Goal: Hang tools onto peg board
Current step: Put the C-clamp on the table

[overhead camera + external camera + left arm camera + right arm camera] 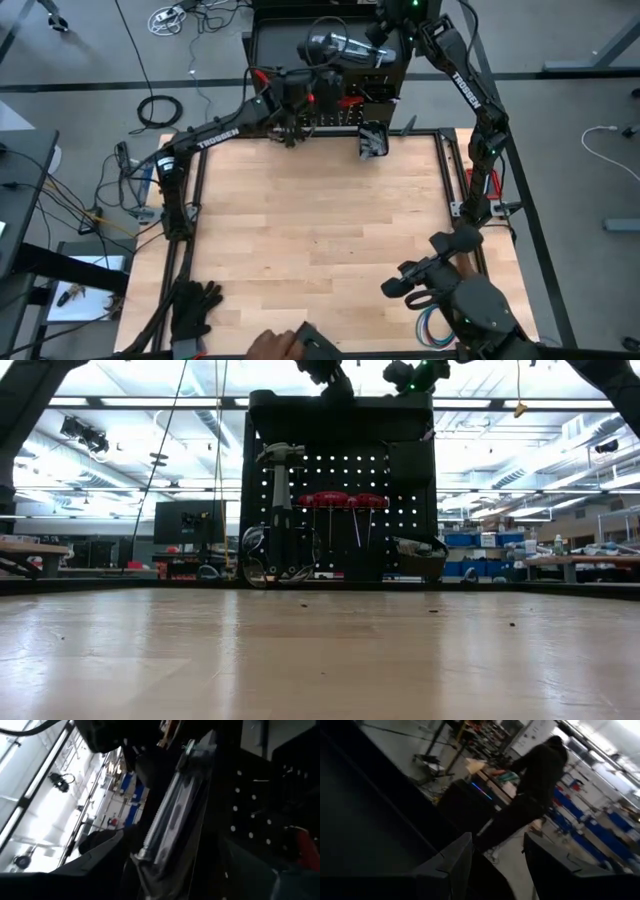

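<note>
The left arm reaches from the left edge of the pale wooden bench (320,240) diagonally toward the upper middle of the high view, where its left gripper (291,128) sits close against the upright black perforated metal peg board (400,490) at the bench's far edge. In the left wrist view its jaws stand wide apart around a silver threaded steel clamp screw (170,815) that runs slantwise between them; whether the fingers actually touch it cannot be told. The right arm rises from the right side of the bench, bends up along the upper right of the high view and carries its right gripper (385,35) over the top of the board. In the right wrist view its two dark fingers (452,865) stand partly apart with only open air between them, looking out into the room, where a person in dark clothes (530,790) bends over a table. In the low view the board stands in the middle of the frame, and on it hang a black-handled steel hammer (280,510) toward its left and a row of red-handled screwdrivers (342,502) near its centre. A black glove (195,308) lies at the lower left of the bench in the high view, and a coloured wire bundle (432,325) lies at the lower right.
</note>
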`<state>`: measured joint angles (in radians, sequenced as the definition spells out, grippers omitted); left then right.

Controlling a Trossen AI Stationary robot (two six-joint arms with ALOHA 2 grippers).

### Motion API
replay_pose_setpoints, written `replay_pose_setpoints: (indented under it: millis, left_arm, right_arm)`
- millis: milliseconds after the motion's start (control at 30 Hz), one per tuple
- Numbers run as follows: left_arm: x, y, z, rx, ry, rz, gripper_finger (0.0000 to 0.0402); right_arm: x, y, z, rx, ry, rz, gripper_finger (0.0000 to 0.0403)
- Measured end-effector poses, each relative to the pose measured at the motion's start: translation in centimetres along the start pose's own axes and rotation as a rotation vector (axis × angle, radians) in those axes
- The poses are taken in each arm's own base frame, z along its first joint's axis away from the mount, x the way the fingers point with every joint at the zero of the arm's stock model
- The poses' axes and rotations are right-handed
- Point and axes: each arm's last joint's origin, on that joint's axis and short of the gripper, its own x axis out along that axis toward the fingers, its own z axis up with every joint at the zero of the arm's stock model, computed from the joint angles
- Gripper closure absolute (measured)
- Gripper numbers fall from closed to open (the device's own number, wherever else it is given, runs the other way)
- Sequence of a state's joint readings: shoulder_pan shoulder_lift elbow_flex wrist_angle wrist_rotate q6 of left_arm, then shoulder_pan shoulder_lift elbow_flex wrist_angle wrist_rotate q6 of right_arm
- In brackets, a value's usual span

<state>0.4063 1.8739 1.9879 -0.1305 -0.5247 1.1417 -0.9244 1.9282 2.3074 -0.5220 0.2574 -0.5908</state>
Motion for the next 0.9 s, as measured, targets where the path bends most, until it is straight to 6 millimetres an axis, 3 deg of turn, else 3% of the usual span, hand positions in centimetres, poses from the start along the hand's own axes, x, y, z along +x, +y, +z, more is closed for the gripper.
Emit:
replay_pose_setpoints:
  millis: [267,900]
  left_arm:
    - [0.7,0.3,-1.1,-0.008,-0.031,-0.047,0.0116]
    - [1.0,0.4,-1.7,-0.008,-0.018,-0.049,0.012]
  right_arm:
    - [-0.1,0.4,0.4,-0.002,-0.044,0.039,0.0222]
    - [-0.5,1.8,1.0,0.046,-0.091,0.166,0.0223]
